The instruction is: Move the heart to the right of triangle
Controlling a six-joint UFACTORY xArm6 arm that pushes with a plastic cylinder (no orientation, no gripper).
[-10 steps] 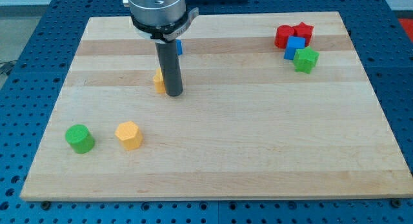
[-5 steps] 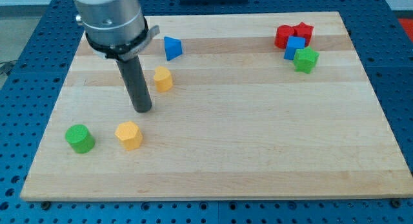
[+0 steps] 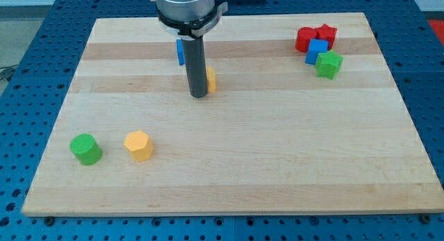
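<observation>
The yellow heart block point(image 3: 211, 80) lies on the wooden board point(image 3: 277, 144), mostly hidden behind my rod; only its right edge shows. The blue triangle point(image 3: 180, 52) sits just above and to the left of it, also partly hidden by the rod. My tip point(image 3: 199, 95) rests on the board, touching or nearly touching the heart's left side, and below the triangle.
A red block point(image 3: 305, 39), a red star point(image 3: 327, 34), a blue cube point(image 3: 317, 51) and a green star point(image 3: 329, 64) cluster at the view's top right. A green cylinder point(image 3: 86, 148) and a yellow hexagon point(image 3: 139, 145) lie at the lower left.
My tip swung out to the left of the heart, then came back to the right. The heart has slid to the right, from below-left of the triangle to below-right of it.
</observation>
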